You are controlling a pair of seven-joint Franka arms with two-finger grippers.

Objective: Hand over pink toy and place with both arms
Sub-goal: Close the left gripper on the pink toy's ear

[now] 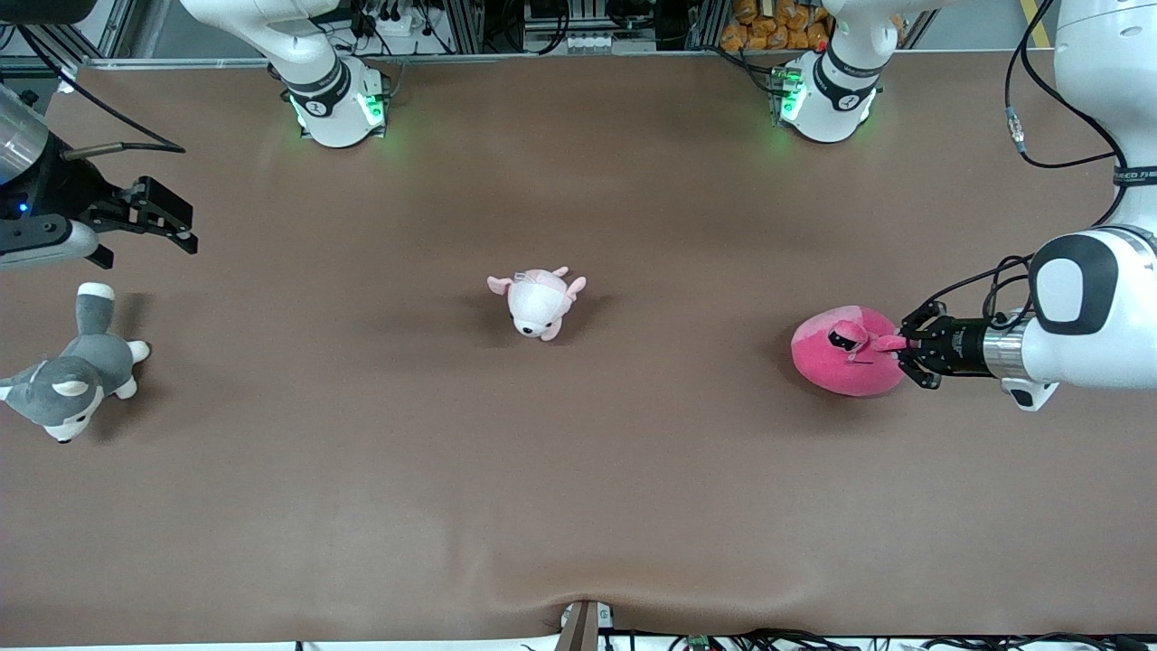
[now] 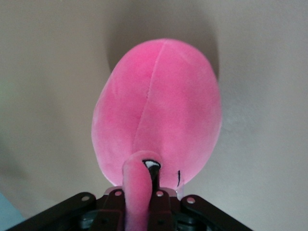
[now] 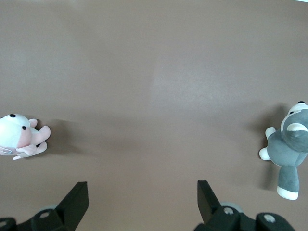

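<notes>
1. The right pincer (image 1: 167, 221) waits with jaws wide over the bench's (image 1: 578, 506) right-arm end, above the grey husky (image 1: 72, 380).
2. The pale plush (image 1: 540, 303) lies mid-bench.
3. The left pincer (image 1: 907, 348) is clamped on a nub of the pink toy (image 1: 845, 362), which rests on the bench toward the left arm's end; next comes lifting it toward the handover.

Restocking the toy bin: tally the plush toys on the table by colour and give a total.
Hot pink: 1, the pink toy
Pale pink and white: 1, the plush animal
Grey and white: 1, the plush husky
Total: 3

Brown table (image 1: 578, 470) with three plush toys (image 1: 539, 303).
</notes>
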